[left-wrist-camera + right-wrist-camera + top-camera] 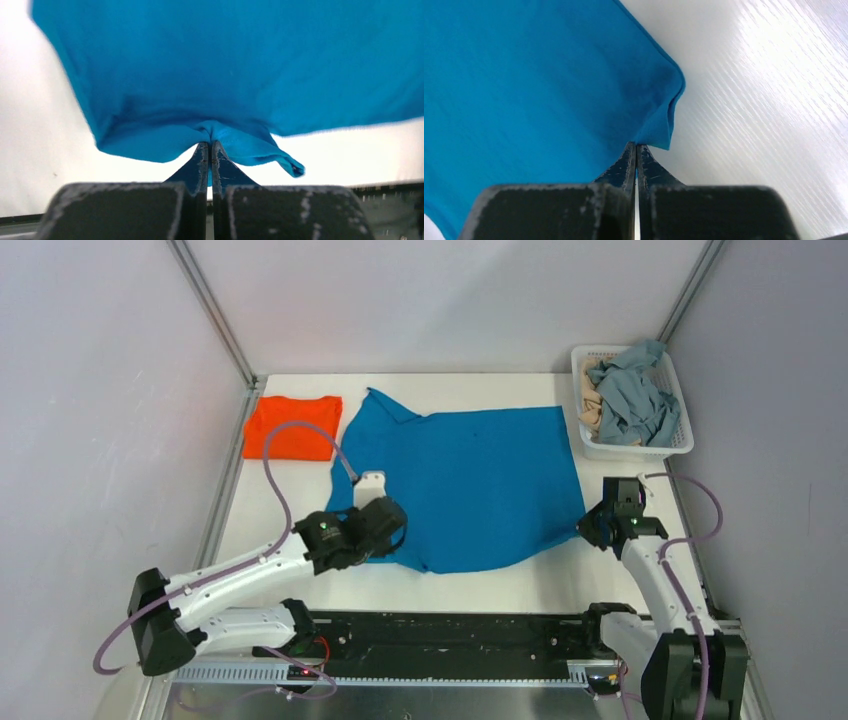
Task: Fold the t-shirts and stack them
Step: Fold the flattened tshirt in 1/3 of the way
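The left gripper point(210, 145) is pinched tight on the near-left edge of the blue shirt point(470, 480), with cloth bunched just ahead of its tips. The right gripper point(636, 146) is clamped on the near-right corner, and the shirt spreads away to its left. A folded orange shirt point(292, 427) lies beyond the left gripper. A basket point(632, 451) of clothes sits beyond the right gripper.

Blue t-shirt point(225, 65) edges blurred, top cropped.

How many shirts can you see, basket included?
4: orange shirt folded far left; blue shirt spread mid-table, held by left gripper and right gripper; grey-blue shirt and beige shirt in the basket, far right. More may hide beneath.
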